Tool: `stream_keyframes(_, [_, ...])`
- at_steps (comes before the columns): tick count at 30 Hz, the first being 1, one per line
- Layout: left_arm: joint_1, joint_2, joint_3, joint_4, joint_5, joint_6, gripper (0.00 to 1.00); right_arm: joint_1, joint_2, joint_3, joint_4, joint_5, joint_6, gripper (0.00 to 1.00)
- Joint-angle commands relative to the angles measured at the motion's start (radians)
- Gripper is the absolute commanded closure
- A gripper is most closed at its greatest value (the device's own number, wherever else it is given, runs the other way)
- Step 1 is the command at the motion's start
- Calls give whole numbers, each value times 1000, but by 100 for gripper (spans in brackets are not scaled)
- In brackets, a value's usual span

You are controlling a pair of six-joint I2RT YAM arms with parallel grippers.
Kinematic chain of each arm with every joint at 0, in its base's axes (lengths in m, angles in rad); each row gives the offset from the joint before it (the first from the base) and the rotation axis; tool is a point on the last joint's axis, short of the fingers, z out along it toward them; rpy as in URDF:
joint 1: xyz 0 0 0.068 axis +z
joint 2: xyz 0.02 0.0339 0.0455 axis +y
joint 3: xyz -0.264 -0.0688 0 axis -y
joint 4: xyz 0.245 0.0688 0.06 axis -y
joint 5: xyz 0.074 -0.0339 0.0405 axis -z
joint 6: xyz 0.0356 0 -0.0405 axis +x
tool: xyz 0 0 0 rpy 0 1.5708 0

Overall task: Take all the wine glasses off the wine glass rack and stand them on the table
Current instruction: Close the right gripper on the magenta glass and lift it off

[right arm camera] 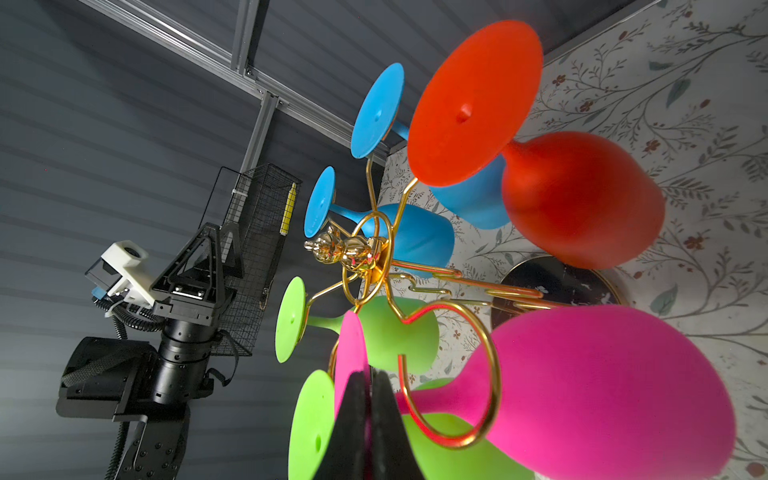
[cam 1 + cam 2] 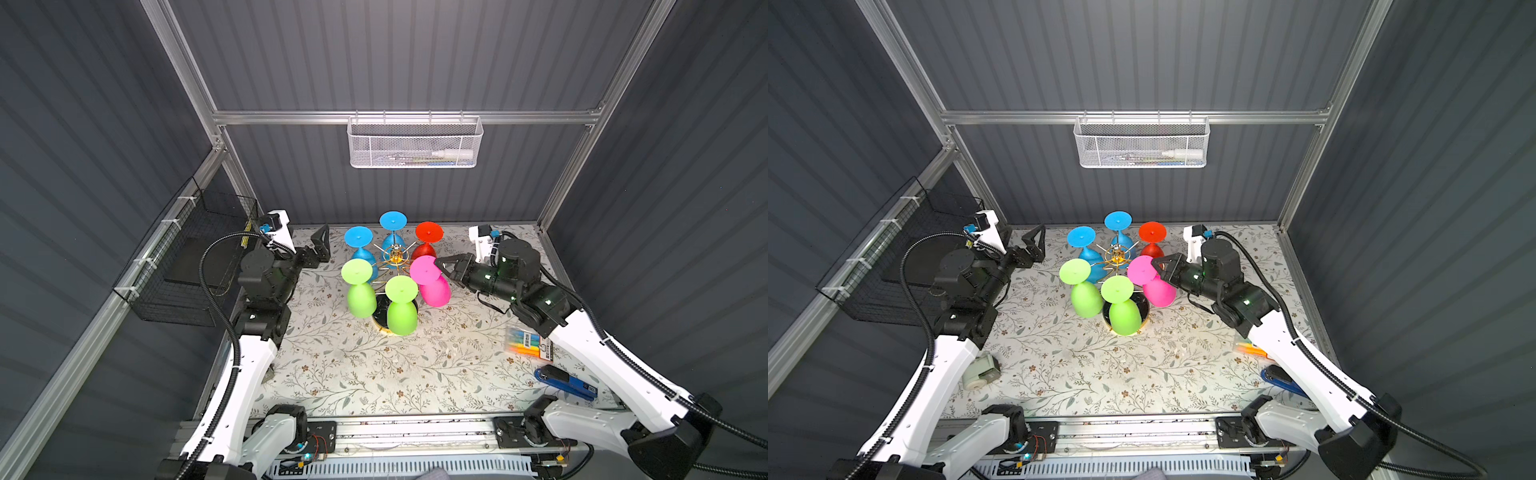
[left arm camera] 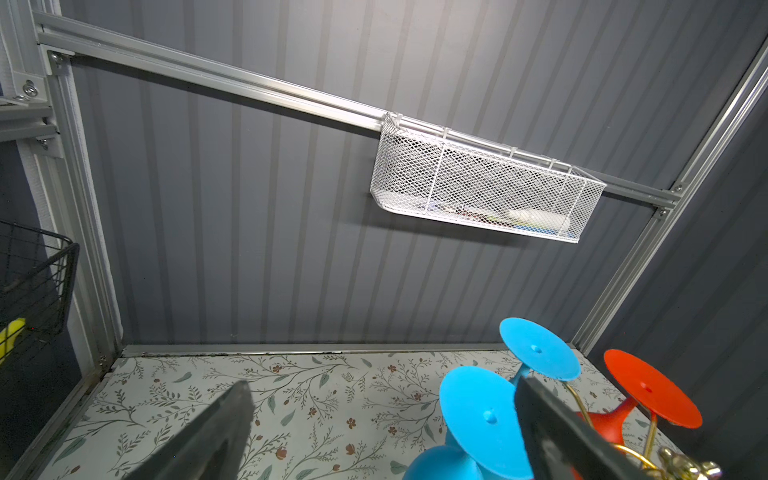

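The pink wine glass hangs upside down on the gold rack, your right gripper clamped on its foot and your left gripper idle with fingers apart, so next, I judge, you slide the stem outward through the loop's opening.

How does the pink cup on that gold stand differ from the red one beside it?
The pink glass has the right tool pinched shut on its foot's rim; the red glass is untouched. The pink glass hangs nearer the front, the red glass farther back. Both hang upside down, feet up, stems held in loops of the wine glass rack.
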Motion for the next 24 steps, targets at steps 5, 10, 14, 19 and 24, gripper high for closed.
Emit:
stream_keyframes(5, [1, 13, 40, 33, 41, -49, 1, 4, -109, -37, -54, 68, -19, 100])
stream_keyframes(10, [1, 42, 87, 2, 85, -87, 2, 2, -200, -60, -114, 127, -59, 100])
stream_keyframes(14, [1, 97, 196, -78, 207, -162, 6, -10, -301, -77, -183, 170, -94, 100])
stream_keyframes(19, [1, 146, 254, -40, 460, -294, 13, -19, -392, -20, -343, 269, -209, 100])
stream_keyframes(24, [-1, 239, 317, 83, 742, -423, 26, -22, -391, 70, -350, 327, -327, 100])
